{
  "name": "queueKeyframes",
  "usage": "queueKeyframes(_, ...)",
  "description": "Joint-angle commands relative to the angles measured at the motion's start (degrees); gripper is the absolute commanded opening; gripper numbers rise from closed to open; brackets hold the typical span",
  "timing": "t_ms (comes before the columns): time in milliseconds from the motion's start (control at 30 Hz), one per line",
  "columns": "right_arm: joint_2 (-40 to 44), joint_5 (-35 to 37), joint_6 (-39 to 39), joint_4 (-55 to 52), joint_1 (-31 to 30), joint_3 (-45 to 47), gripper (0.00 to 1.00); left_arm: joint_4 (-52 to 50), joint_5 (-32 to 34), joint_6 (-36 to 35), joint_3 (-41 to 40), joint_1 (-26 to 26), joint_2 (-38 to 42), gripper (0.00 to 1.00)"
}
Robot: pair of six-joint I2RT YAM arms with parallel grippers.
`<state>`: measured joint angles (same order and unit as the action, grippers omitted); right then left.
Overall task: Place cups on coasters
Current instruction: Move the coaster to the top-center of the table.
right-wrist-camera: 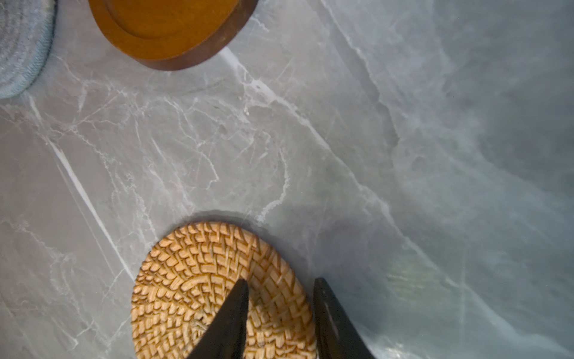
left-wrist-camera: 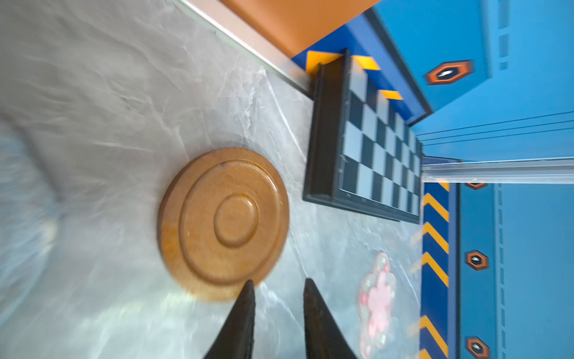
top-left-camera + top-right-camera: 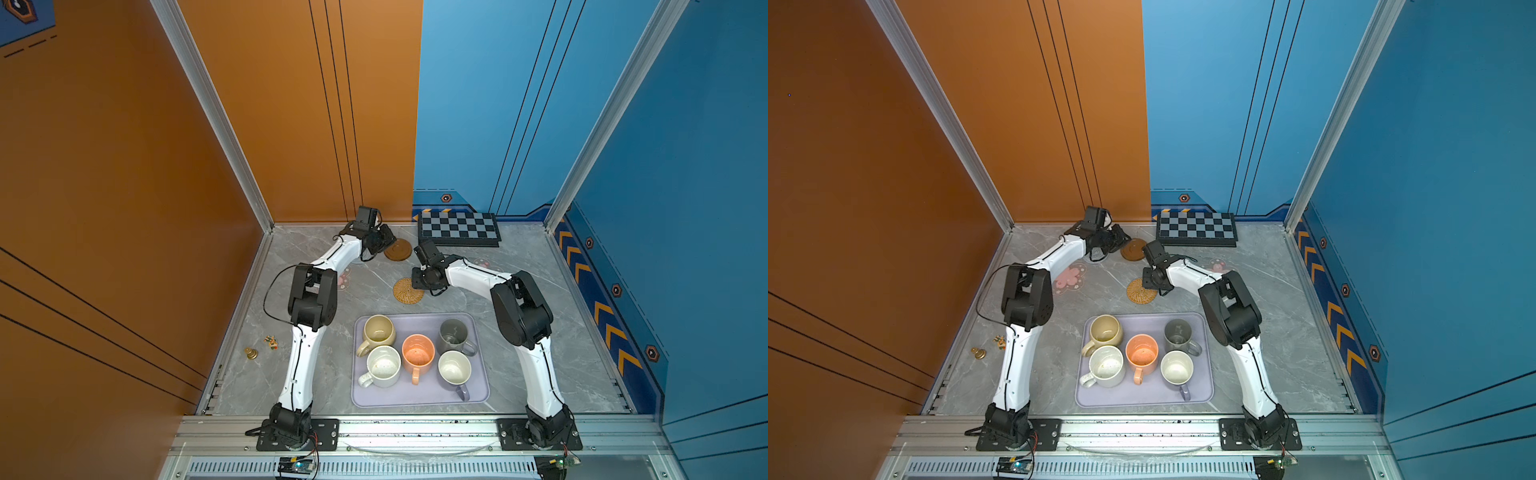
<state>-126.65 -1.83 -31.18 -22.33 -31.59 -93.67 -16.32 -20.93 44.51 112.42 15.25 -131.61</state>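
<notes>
Where the cups stand: all five are upright on the lavender tray (image 3: 415,399), at the near middle of the grey marbled surface (image 3: 582,353); none is on a coaster.
Back of the tray: beige cup (image 3: 377,330) and grey cup (image 3: 453,334).
Middle of the tray: orange cup (image 3: 417,351), touching or nearly touching its neighbours.
Front of the tray: white speckled cup (image 3: 383,365) and lavender cup (image 3: 454,370).
Rattan coaster (image 3: 408,291): flat on the surface just beyond the tray.
Brown ringed coaster (image 3: 397,250): further back, near the checkered board (image 3: 457,230).
Grey spiral coaster (image 1: 21,46): beside the brown one; in both top views the left wrist mostly hides it.
Pink flower coaster by the left elbow (image 3: 1068,278): flat and partly covered by the arm.
Pink flower coaster behind the right forearm (image 3: 1217,264): partly hidden.
Right gripper (image 1: 281,279): low at the rattan coaster's edge. Its fingers (image 1: 230,317) are a little apart, one over the weave and one just off the rim. I cannot tell whether they touch it.
Left gripper (image 2: 278,281): pointed at the brown ringed coaster. Its fingers (image 2: 242,317) are a little apart with nothing between them, tips just beside the rim.
Left edge of the surface: a small gold piece (image 3: 251,353) and a small coloured piece (image 3: 271,341), close together.
</notes>
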Motion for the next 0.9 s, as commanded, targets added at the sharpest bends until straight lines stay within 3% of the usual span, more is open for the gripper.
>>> queueKeyframes(0, 3.6, -1.51, -0.45, -0.28, 0.3, 1.5, 0.4, 0.76, -4.11, -6.06, -7.69, -1.91, 10.06, 0.29)
queueKeyframes(167, 7.42, -0.35, 0.3, -0.28, 0.31, 5.11, 0.42, -0.99, -2.36, -10.24, -23.75, -4.13, 22.15, 0.29)
queueKeyframes(333, 10.02, -0.71, 0.33, -0.27, -0.03, 8.4, 0.41, -2.94, 0.56, -12.08, -33.45, -4.29, 30.26, 0.28)
queueKeyframes(867, 4.87, 1.98, 0.94, -3.69, -2.45, 6.42, 0.42, -11.7, -0.04, -15.84, -37.02, -3.47, 38.54, 0.29)
